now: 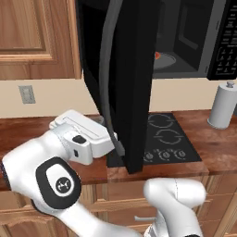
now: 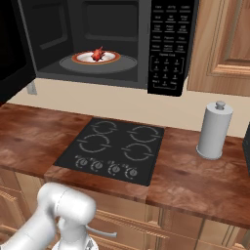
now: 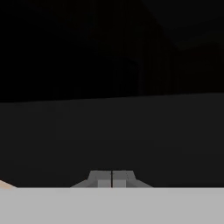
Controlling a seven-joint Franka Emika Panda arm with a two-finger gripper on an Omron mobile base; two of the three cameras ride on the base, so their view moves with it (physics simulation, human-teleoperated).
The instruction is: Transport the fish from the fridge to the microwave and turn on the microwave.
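Inside microwave (image 2: 166,44), fish (image 2: 98,54) lies on plate (image 2: 80,58) atop turntable (image 2: 127,62) — door (image 1: 125,78) swung wide open. Claw (image 3: 112,179) closed, empty, fingertips touching, pressed near dark door face. Paper-towel roll (image 2: 214,131) upright on bench (image 2: 29,132) beside cooktop (image 2: 114,149).

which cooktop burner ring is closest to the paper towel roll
The back right burner ring on the black cooktop: it lies at the corner nearest the grey paper towel roll, while the other three rings sit farther left or toward the knobs.

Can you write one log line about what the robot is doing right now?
small red-orange fish: on plate inside wide black microwave | microwave door: open | gripper: shut, against door | microwave start: not yet
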